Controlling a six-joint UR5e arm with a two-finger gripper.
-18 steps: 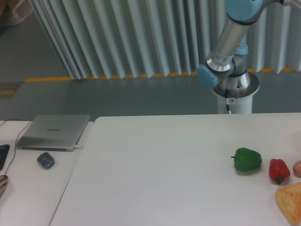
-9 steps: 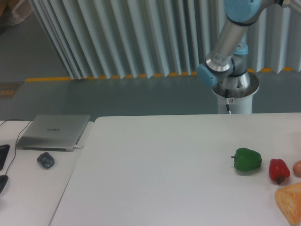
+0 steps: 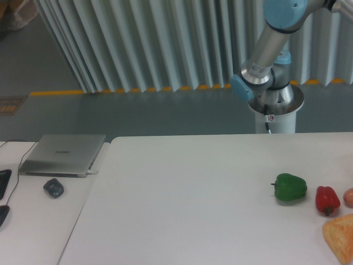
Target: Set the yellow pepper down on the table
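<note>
Item: white surface (image 3: 187,199), large, plain, rounded edges. Landmark: green pepper (image 3: 290,186), lying on the surface toward its right side, stem pointing left. Just right of the green pepper: red pepper (image 3: 326,199); beyond that, at the frame edge, a pinkish round item, partly cut off, and an orange-yellow flat item (image 3: 341,236) in front of it, neither identifiable. Far left of the green pepper, on a separate narrower desk: closed laptop (image 3: 63,154) and a small dark object (image 3: 53,187). Behind the green pepper, past the surface's far edge: arm (image 3: 270,47) on its white pedestal, upper links running out of the top of the view. Tool: not in view; whether it is wide, narrow or holding anything cannot be told. Yellow pepper: not visible anywhere in view; its place cannot be told. Handling note, as judgement: the broad bare stretch left of the green pepper suits the set-down; lower gently to contact before release, since a lobed pepper likely rolls, and keep well apart from the green pepper.
</note>
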